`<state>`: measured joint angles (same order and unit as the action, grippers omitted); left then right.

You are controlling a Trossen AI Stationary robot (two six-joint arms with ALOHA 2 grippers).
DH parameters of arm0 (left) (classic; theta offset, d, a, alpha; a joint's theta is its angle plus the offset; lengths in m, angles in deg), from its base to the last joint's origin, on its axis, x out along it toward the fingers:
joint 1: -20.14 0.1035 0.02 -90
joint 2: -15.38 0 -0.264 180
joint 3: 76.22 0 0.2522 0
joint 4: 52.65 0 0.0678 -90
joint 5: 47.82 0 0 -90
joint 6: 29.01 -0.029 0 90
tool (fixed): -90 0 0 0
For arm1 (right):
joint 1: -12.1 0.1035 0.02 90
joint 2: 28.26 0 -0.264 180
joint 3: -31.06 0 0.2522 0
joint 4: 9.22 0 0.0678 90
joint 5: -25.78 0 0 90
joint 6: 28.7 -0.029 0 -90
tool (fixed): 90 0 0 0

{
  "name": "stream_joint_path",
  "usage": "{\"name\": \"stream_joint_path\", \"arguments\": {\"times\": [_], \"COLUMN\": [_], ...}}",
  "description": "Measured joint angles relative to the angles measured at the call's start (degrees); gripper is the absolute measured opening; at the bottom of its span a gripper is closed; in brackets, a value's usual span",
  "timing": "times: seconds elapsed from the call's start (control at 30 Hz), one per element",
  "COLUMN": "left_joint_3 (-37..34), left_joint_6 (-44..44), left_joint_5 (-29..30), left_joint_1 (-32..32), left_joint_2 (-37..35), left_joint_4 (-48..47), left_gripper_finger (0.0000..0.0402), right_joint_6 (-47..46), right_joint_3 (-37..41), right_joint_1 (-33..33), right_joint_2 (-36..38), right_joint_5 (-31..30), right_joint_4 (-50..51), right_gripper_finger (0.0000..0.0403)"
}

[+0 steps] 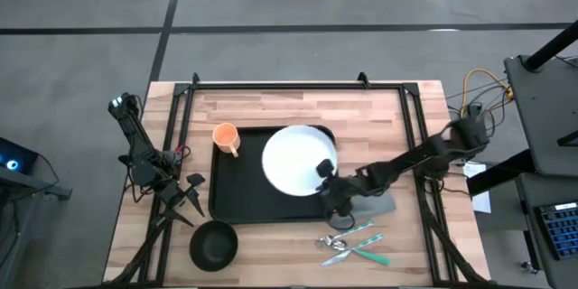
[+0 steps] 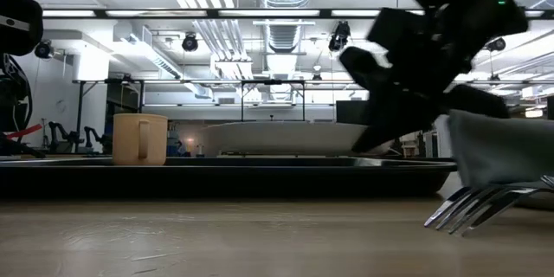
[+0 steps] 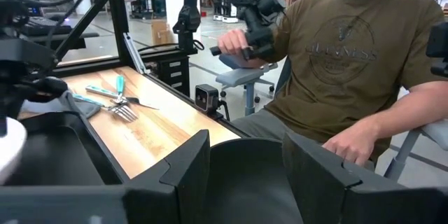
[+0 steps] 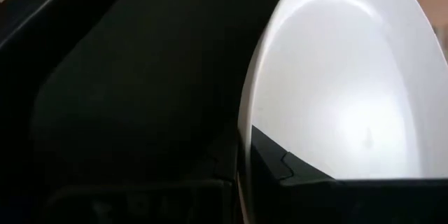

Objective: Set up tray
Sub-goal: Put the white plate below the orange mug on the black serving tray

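The black tray (image 1: 237,200) lies in the middle of the table. On it are a white plate (image 1: 293,158) and an orange cup (image 1: 226,137), which stands upright at the far-left corner. My right gripper (image 1: 325,176) reaches in from the table's right and is shut on the plate's near-right rim. In the low view the plate (image 2: 277,137) sits low over the tray (image 2: 216,173). My left gripper (image 1: 187,200) is open by the tray's left edge, just short of a small round black bowl (image 1: 214,244) and touching nothing. My right gripper (image 4: 241,182) pinches the plate's rim (image 4: 243,150) on its near-right side. One finger (image 4: 315,175) lies over the plate's upper face and the other sits under it. The fingers come slanting from the table's right. I cannot tell whether the plate is lifted off the tray.
A grey napkin (image 1: 375,203) lies right of the tray, under my right arm. Teal-handled cutlery (image 1: 354,242) lies near the table's near edge. A black frame runs along the table's edges. A seated person (image 3: 350,63) shows beyond the near edge.
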<state>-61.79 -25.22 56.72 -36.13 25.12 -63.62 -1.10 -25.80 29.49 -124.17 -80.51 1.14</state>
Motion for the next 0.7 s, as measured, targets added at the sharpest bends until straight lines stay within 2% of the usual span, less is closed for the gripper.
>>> {"name": "stream_joint_path", "arguments": {"times": [0.2, 0.37, 0.7], "left_joint_3": [0.0, 0.0, 0.0], "left_joint_6": [0.0, 0.0, -0.01], "left_joint_5": [0.01, -0.02, -0.02], "left_joint_1": [0.0, -0.02, -0.01], "left_joint_2": [0.0, -0.02, -0.02], "left_joint_4": [0.02, 0.0, 0.0], "left_gripper_finger": [0.0162, 0.0162, 0.0162], "right_joint_6": [3.97, 5.78, 8.08], "right_joint_3": [-8.59, -15.33, -22.83], "right_joint_1": [0.04, 0.03, -0.18], "right_joint_2": [-7.22, -10.65, -11.13], "right_joint_5": [1.52, 2.26, 7.83], "right_joint_4": [0.97, 6.8, 10.54], "right_gripper_finger": [0.0008, 0.0008, 0.0008]}}
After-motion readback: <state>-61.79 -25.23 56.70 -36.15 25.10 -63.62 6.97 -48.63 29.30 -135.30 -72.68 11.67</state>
